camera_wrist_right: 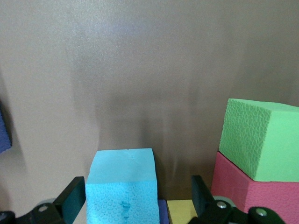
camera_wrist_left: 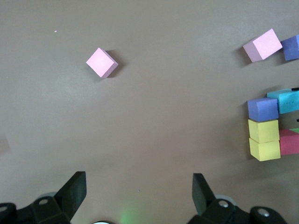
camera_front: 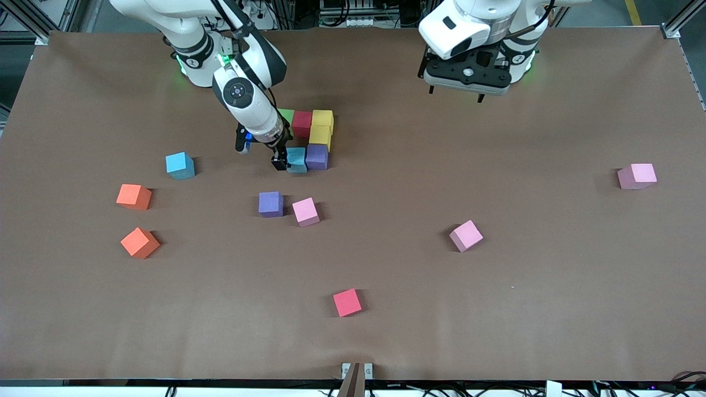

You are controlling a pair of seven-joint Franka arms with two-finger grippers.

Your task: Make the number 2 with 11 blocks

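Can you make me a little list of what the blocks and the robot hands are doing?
built so far: green block, red block, two yellow blocks, purple block and placed light blue block, all touching
right gripper: open, fingers either side of the placed light blue block
left gripper: open, empty, waiting over bare table
loose: spare light blue block, spare purple block, three pink blocks
extras: two orange cubes, loose red cube
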